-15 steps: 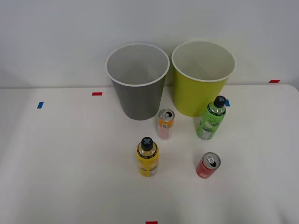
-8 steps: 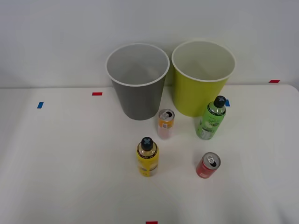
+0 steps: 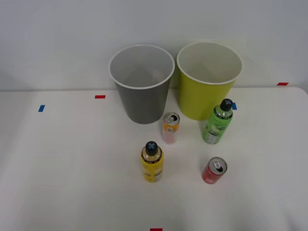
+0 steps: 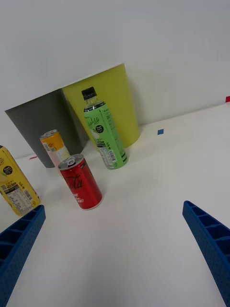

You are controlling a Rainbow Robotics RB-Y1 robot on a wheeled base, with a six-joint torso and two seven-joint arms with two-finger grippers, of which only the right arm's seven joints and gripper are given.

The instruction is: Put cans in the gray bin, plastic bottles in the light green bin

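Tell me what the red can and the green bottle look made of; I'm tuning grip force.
Red can: likely thin metal, given its silver pull-tab top and glossy printed wall. Green bottle: apparently plastic, with a black screw cap and a shiny printed label wrap. Wall stiffness cannot be judged.

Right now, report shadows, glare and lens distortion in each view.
Front view: even light, faint soft shadows beside the gray bin and yellow bottle, no glare on the table. Right wrist view: tilted; the light green bin and green bottle lean; soft sheen on the red can; the open tool's fingers look oversized.
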